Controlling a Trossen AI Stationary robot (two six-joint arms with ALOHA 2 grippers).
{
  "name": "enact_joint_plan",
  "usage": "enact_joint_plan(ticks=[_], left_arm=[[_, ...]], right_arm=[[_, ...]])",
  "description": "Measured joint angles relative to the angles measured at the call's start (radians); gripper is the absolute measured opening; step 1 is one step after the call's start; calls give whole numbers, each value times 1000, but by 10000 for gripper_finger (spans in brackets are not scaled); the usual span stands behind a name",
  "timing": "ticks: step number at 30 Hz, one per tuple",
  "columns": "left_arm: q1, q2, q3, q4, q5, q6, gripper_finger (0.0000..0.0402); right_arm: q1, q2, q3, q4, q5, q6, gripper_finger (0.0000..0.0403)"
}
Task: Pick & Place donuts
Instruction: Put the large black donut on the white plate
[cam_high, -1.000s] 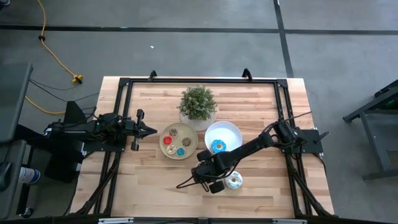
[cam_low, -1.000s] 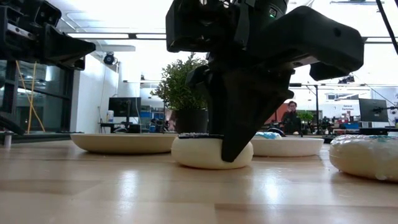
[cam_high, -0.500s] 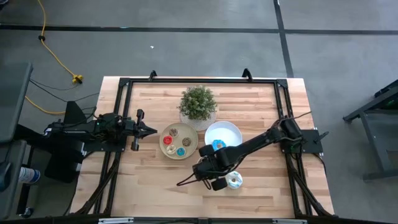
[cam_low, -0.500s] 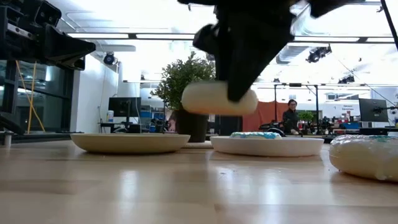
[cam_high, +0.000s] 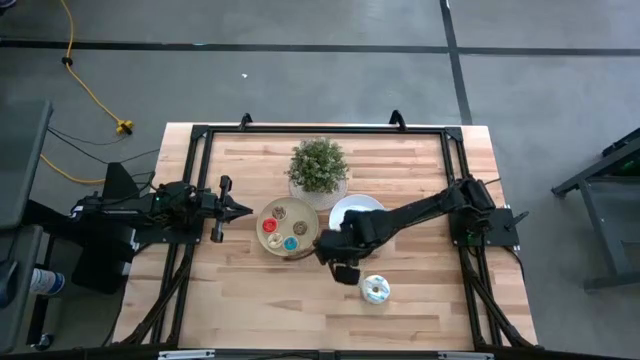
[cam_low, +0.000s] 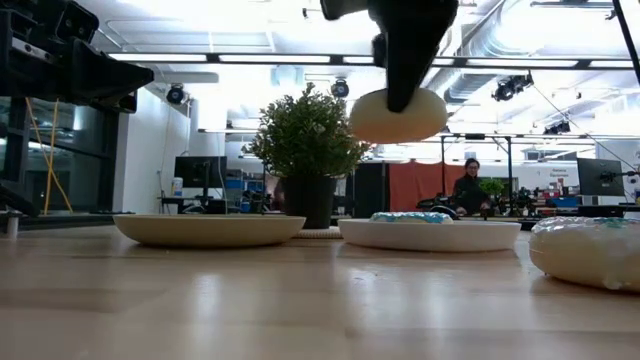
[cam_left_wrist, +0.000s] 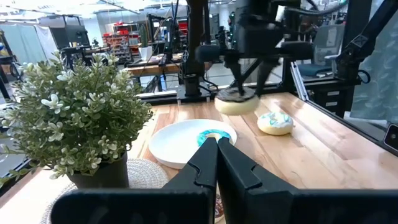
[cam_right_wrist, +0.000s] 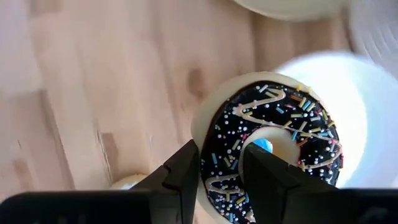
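I've lifted the chocolate-iced donut (cam_right_wrist: 273, 146) off the tabletop (cam_high: 250, 300); the right end effector (cam_right_wrist: 221, 171) grips its rim. It now hangs beside the white plate (cam_high: 372, 207), so placing comes next.

a sign in the background reads "Equipment"

From overhead, my right arm covers the near part of the white plate (cam_high: 362, 207) and the right claw (cam_high: 340, 262) hides the chocolate donut (cam_right_wrist: 273, 146) it carries. I can make out the icing on the small donuts in the tan plate (cam_high: 303, 221). At counter height, the white donut (cam_low: 590, 250) runs off the picture's edge, and the blue donut (cam_low: 410, 217) barely clears its plate's rim.
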Motion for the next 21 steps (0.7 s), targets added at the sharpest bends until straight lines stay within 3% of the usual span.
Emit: enact_joint_plan(ticks=[10, 21], left_arm=[[0, 0, 0, 0, 0, 0, 1], [0, 0, 0, 0, 0, 0, 1]], right_arm=[[-105, -10, 0, -68, 31, 287, 108], [-191, 13, 0, -65, 115, 350, 108]])
